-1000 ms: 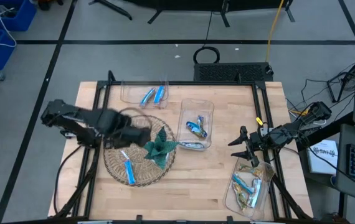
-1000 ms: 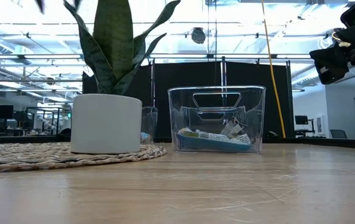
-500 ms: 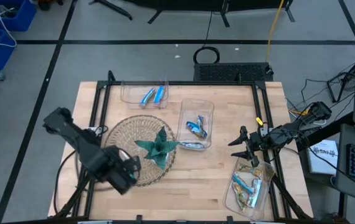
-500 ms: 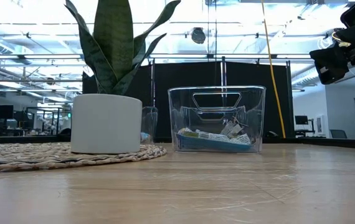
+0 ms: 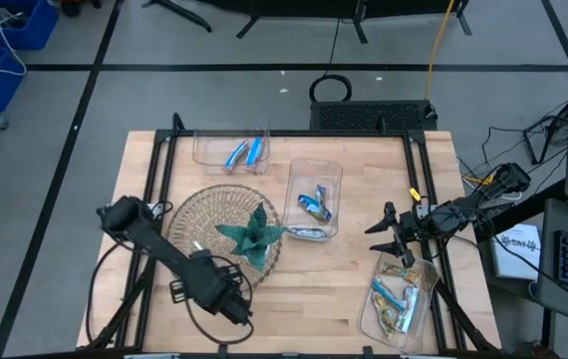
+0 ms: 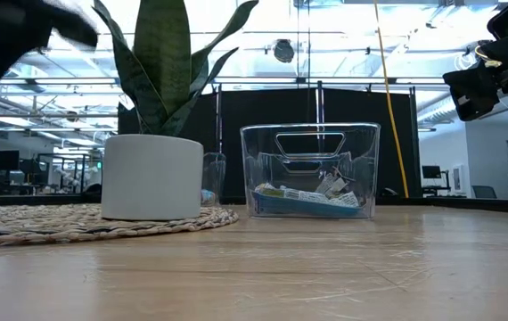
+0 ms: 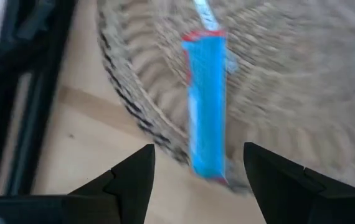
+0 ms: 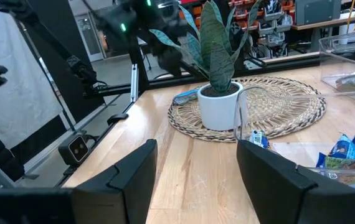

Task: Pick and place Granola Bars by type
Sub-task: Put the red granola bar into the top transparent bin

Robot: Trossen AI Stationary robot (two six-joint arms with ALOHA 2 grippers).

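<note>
In the high view the left gripper (image 5: 232,304) hung over the bare wood in the lower left-centre of the frame, just below the woven mat (image 5: 186,261). Its fingers (image 7: 132,180) stood well apart in the left wrist view and held nothing. Between them that view showed a blue granola bar (image 7: 206,102) lying on the mat's rim, one end reaching the mat's edge. A potted plant (image 5: 253,235) stood on the right part of the mat.

The right gripper (image 5: 392,233) waited at the right of the frame, above the near-right bin (image 5: 398,302), its fingers (image 8: 131,180) spread wide and empty.

More bars lay sorted in clear bins: two blue ones (image 5: 244,153) in the bin at the upper left of the table (image 5: 294,289), several silver-blue ones (image 5: 313,205) in the centre bin, and a mix of blue and greenish-gold ones (image 5: 392,299) in the bin at the lower right. In the low view the centre bin (image 6: 310,169) sat right of the plant's white pot (image 6: 151,176)
</note>
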